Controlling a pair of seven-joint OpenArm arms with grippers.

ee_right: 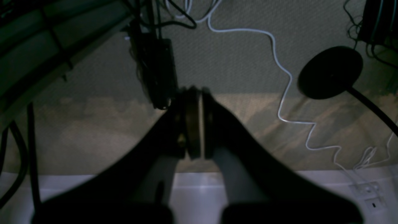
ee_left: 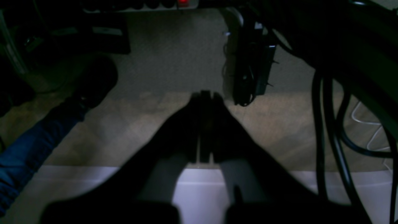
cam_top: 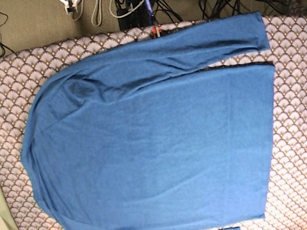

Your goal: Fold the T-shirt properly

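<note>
1. The base view is bright and evenly lit; the T-shirt [cam_top: 158,144] shows crisp blue with faint shadows along its folds.
2. Both wrist views are dim and murky, with a grey-brown cast.
3. The left gripper [ee_left: 205,96] and right gripper [ee_right: 194,93] appear as blurred, out-of-focus black silhouettes.
4. Pale light falls on the far floor.

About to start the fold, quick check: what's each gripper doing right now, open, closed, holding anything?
Left gripper: closed, holding nothing, off the T-shirt.
Right gripper: closed, holding nothing.
</note>
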